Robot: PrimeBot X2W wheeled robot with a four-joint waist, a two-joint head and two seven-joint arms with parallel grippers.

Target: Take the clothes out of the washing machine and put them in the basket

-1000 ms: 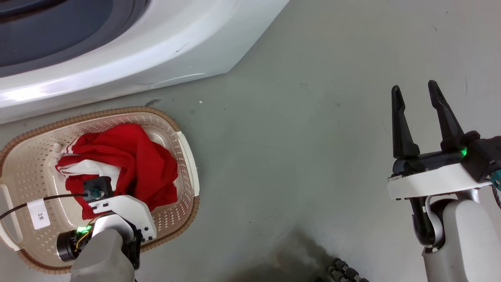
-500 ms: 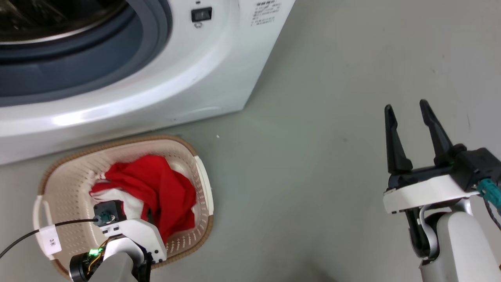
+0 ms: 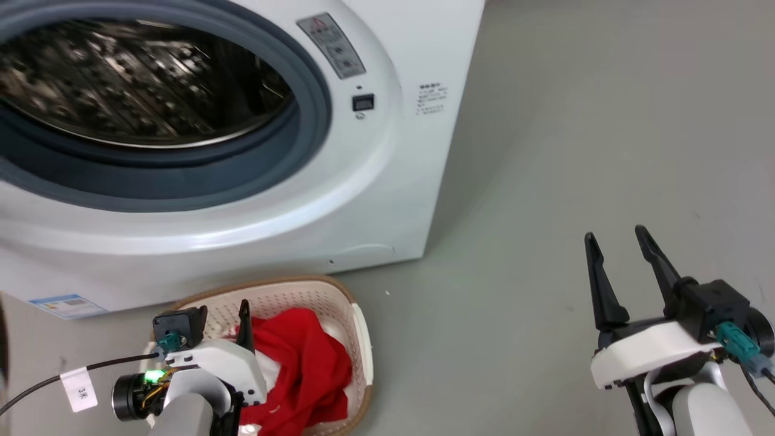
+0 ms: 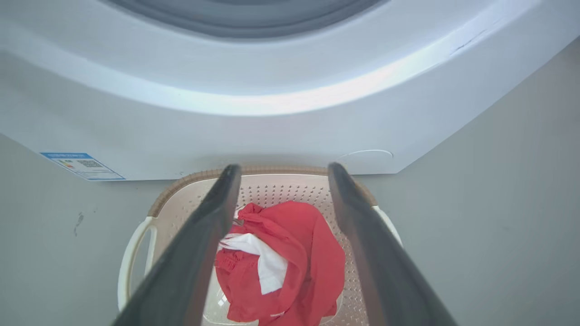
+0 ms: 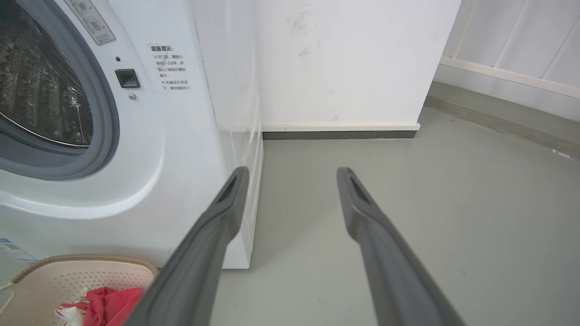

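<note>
The red and white clothes (image 3: 309, 357) lie heaped inside the basket (image 3: 296, 300), which stands on the floor (image 3: 575, 121) just in front of the washing machine (image 3: 387, 181), under its round grey-rimmed opening. Through that opening the perforated steel drum (image 3: 133, 79) shows. The left end effector (image 4: 284, 166) hangs above the basket with its two fingers spread apart and nothing between them; in the left wrist view the clothes appear in the gap, lower down and clear of both fingers. The right end effector (image 3: 614, 233) is also spread apart and holds nothing. It sits over bare floor off the machine's right front corner, well apart from the basket.
</note>
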